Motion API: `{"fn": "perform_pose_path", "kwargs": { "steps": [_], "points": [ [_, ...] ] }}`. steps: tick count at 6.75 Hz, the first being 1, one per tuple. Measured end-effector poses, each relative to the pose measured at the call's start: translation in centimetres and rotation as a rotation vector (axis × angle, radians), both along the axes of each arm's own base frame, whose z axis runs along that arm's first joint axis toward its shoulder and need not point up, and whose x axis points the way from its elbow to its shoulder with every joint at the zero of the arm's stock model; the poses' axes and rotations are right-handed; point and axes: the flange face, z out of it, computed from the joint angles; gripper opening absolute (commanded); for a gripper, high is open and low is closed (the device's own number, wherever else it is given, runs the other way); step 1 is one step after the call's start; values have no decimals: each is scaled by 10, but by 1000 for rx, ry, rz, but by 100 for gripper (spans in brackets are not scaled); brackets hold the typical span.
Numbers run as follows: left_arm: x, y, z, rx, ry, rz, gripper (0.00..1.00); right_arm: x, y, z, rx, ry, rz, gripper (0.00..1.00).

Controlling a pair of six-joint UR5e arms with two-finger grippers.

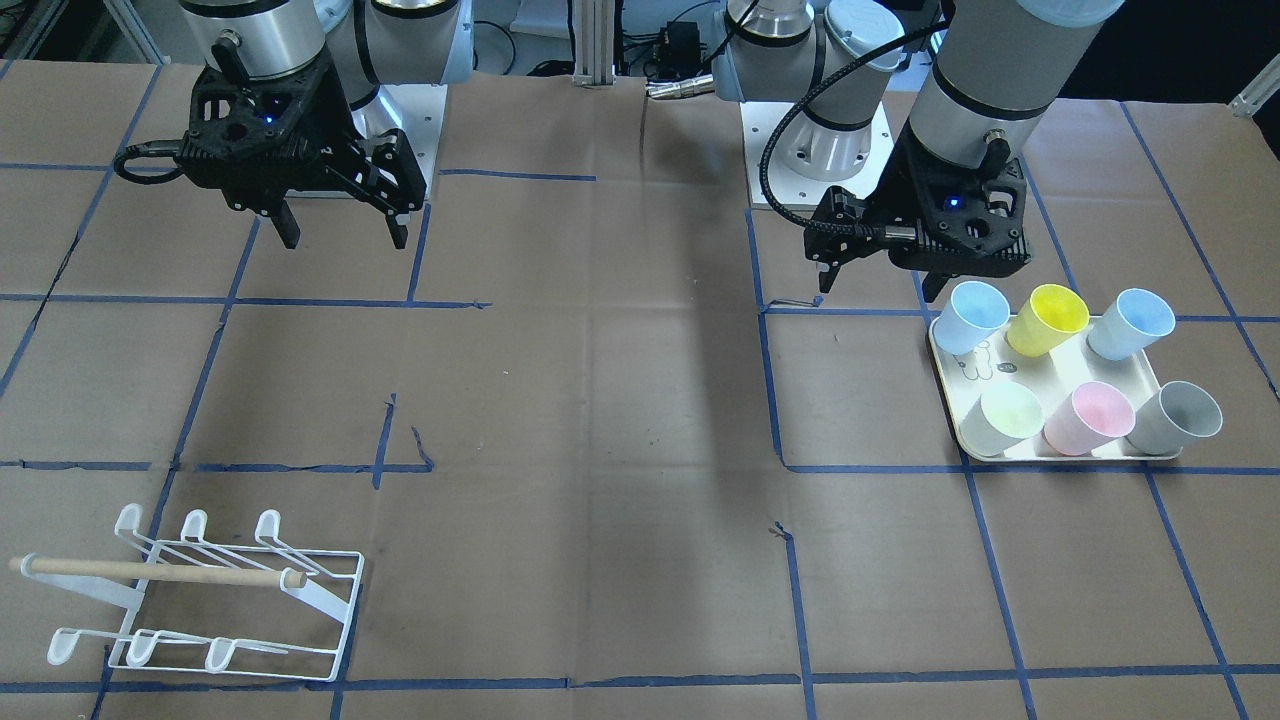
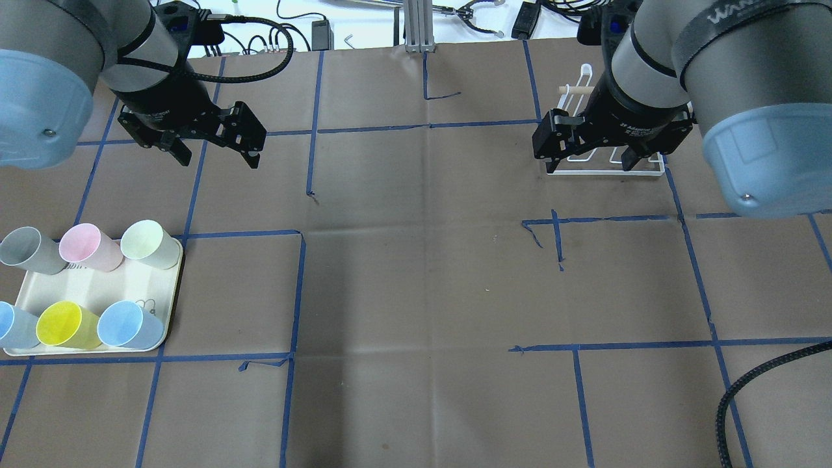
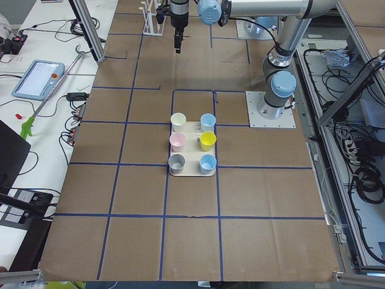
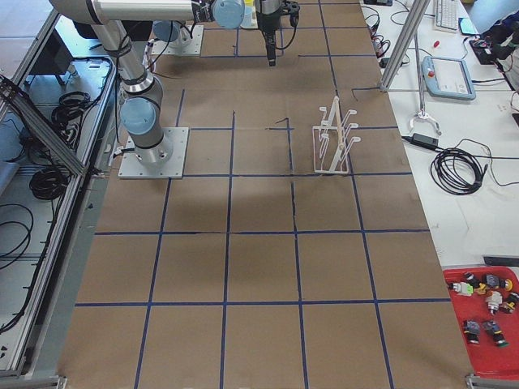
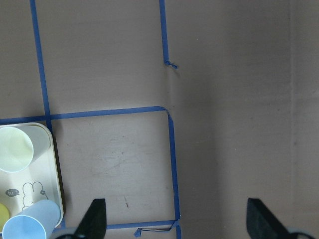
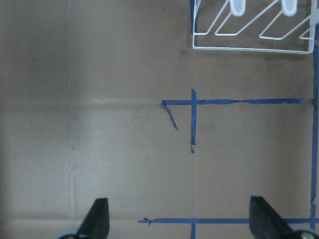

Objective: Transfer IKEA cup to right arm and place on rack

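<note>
Overhead view, left to right.

- Cream tray [image 2: 97,292] sits at the left end of the bench [image 2: 416,292].
- Far row on the tray, mouths up: grey cup [image 2: 26,250], pink cup [image 2: 90,247], pale green cup [image 2: 151,244].
- Near row: blue cup [image 2: 13,328], yellow cup [image 2: 65,325], second blue cup [image 2: 130,325].
- You see the left claw [image 2: 220,159] hanging above the bench beyond the tray, fingers spread, released and empty.
- Right claw [image 1: 345,238] is also released, fingers wide, raised over bare paper.
- White wire rack [image 1: 318,598] with its wooden dowel [image 1: 150,572] stands near that claw.

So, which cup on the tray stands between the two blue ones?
The yellow cup, the only yellow one, in the middle of its row of three.
</note>
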Motion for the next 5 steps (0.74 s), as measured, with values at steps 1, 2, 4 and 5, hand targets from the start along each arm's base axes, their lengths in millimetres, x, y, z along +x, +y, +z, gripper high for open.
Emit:
{"fn": "perform_pose_path", "kwargs": {
  "steps": [1,2,4,5],
  "points": [
    [35,-4,-1,3,-9,-3,100,0,0,0,0,0,0,100],
    [79,-8,-4,11,-12,3,100,0,0,0,0,0,0,100],
    [158,-9,-13,27,-10,13,100,0,0,0,0,0,0,100],
    [184,-9,-23,28,-10,13,100,0,0,0,1,0,0,100]
  ]
}}
